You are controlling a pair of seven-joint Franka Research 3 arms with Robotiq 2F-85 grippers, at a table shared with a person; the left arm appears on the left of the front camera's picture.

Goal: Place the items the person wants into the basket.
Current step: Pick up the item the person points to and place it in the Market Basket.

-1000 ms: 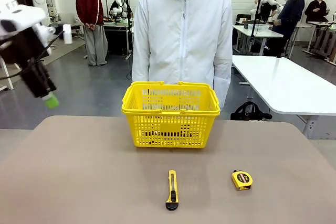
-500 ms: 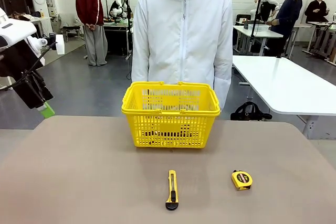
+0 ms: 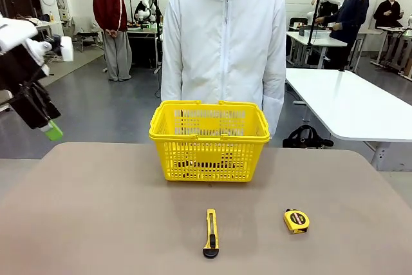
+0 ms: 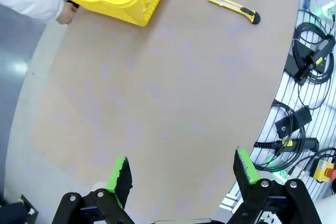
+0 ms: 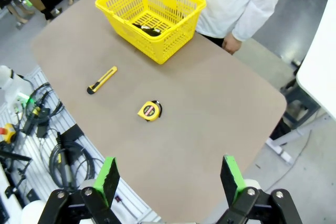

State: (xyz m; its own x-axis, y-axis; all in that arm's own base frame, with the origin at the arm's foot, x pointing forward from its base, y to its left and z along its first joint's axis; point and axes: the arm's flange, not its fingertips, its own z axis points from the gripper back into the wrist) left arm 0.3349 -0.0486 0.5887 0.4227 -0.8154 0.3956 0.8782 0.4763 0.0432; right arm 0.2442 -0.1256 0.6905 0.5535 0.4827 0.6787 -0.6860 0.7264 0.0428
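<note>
Pens (image 5: 146,28): lay dark and slim on the floor of the yellow basket (image 5: 169,45), set at the far edge of the table (image 3: 96,210), just before the person (image 3: 223,37). Looked light, stiff and smooth, likely to roll. Best pinched across the barrel at mid-length, by this judgement. Seemed already delivered.

Left gripper (image 4: 181,167): hung high off the table's left side, fingers spread wide, nothing between them.

Right gripper (image 5: 170,178): likewise parted and bare, high above the table.

Utility knife (image 3: 211,232) and tape measure (image 3: 296,221): rested on the near half, well apart from the basket.
</note>
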